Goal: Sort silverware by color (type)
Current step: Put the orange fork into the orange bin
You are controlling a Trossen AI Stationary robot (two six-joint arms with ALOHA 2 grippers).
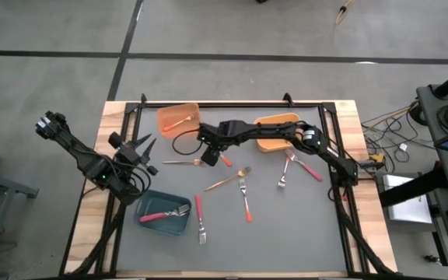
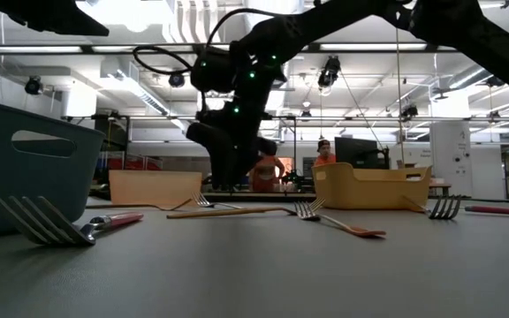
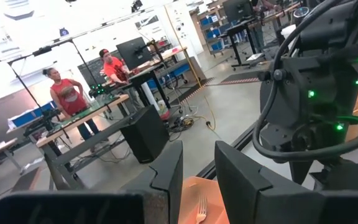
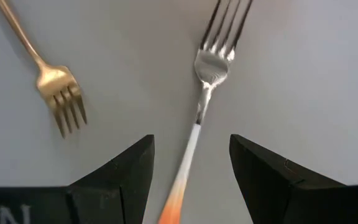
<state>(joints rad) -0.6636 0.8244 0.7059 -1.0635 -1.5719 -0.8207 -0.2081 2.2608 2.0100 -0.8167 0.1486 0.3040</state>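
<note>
Our right gripper (image 4: 191, 171) hangs partly open and empty over the orange-handled fork (image 4: 199, 118) on the desk (image 4: 303, 74). Its thin handle could slip sideways as the fingers close. A gold fork (image 4: 50, 73) lies near and could be nudged.

Grey table (image 1: 302, 225) carries scattered forks (image 1: 245, 199) and three bins (image 1: 164, 214).

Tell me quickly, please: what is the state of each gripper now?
Left gripper: open, holding nothing, near the table's left edge.
Right gripper: open, empty, over the silver fork with the orange handle, handle between its fingers.
</note>
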